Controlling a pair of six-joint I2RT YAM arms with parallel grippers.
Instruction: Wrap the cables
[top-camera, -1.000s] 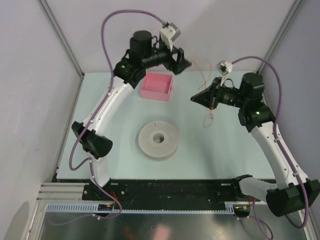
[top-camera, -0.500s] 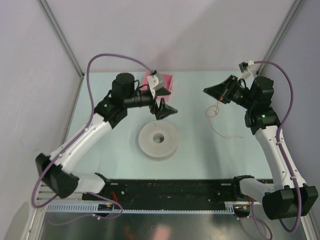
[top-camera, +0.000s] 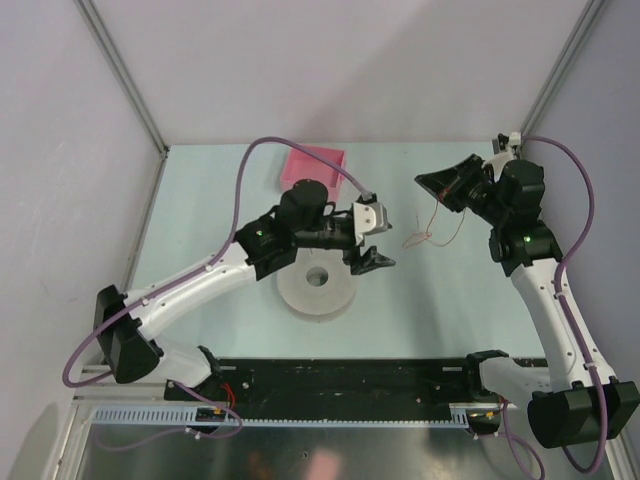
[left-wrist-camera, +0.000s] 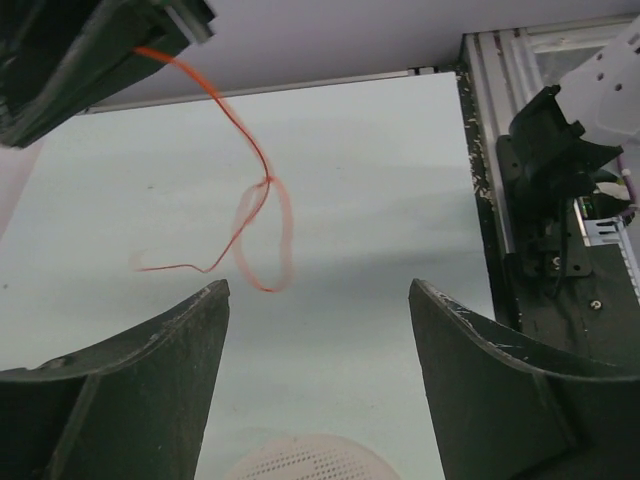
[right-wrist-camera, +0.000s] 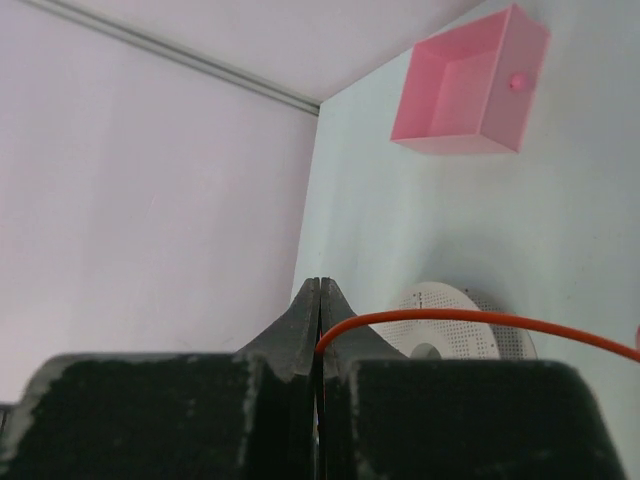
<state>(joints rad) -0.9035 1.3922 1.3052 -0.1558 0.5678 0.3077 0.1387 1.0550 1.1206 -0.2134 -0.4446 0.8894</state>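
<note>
The left gripper (top-camera: 374, 260) has swung rightward across the spool (top-camera: 312, 296) with its jaws wide. It faces the cables (top-camera: 428, 234) (one thin orange loop) hanging toward the pale table (top-camera: 200, 210), probably to catch the free end. The right gripper (top-camera: 422, 182) pinches the upper end, keeping it aloft. Plain walls enclose the table.

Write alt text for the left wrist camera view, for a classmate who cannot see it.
A thin reddish-orange wire hangs from the shut right end effector at upper left, twisting into a loose loop over the pale table. The left end effector stands open in the foreground, its black fingers flanking the edge of a white perforated disc.
</note>
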